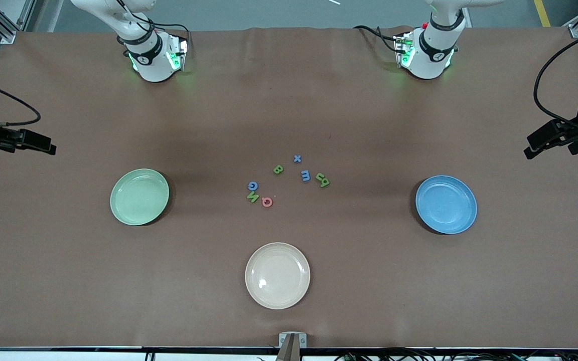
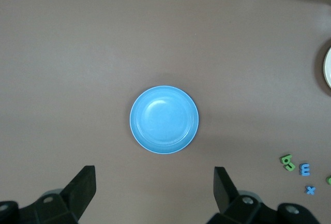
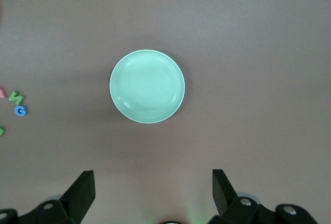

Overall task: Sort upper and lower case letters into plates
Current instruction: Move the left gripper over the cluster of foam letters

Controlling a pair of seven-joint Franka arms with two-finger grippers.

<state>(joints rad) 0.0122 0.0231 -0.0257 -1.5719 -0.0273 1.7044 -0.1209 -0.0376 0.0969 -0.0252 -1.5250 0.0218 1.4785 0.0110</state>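
letters [image 1: 289, 179] lying mid-tabletop between mint plate [image 1: 139, 196] and blue plate [image 1: 446, 204] | left gripper [image 2: 155, 182] hovering over blue plate, right gripper [image 3: 152, 182] over mint plate | both jaws standing released, neither nearer

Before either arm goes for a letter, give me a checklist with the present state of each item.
1. Left gripper open, holding nothing, over the blue plate: ok.
2. Right gripper open, holding nothing, over the mint green plate: ok.
3. Both sorting plates hold no letters: ok.
4. Letters lie on the table between the two plates, none in the cream plate: ok.
5. Letters spaced for a clean pick: not ok; the G, N and pink letter crowd together, and the two green letters beside the m touch.
6. Case of every letter readable: cannot tell.
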